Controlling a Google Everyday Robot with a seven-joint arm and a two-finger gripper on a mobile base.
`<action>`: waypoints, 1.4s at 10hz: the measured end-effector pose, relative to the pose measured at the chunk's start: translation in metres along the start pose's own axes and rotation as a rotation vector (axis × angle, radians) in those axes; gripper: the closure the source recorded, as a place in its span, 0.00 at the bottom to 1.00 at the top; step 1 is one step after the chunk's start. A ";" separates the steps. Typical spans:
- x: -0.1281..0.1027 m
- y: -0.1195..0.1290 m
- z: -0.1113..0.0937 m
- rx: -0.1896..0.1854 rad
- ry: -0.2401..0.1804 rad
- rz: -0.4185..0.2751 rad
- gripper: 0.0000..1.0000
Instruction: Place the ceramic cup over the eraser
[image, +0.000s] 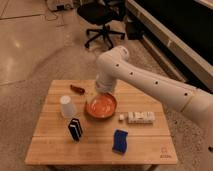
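Claw (103, 92) sits low at the far rim of the orange bowl (101, 107), its state impossible to tell.

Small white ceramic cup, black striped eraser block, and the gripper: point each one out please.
small white ceramic cup (66, 107), camera view, middle of its side wall.
black white-striped eraser block (75, 129), camera view, its front face.
gripper (103, 91), camera view, arm's tip above the orange bowl's (101, 107) far rim.

no legible txt, tiny logo (163, 151) on table (145, 142) corner unreadable, claw (103, 91) by bowl (101, 106)
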 end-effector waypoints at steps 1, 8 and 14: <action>-0.001 0.007 0.001 -0.012 -0.003 -0.010 0.20; -0.004 0.004 0.003 -0.012 -0.015 -0.001 0.20; -0.055 0.027 0.063 -0.070 -0.026 -0.026 0.20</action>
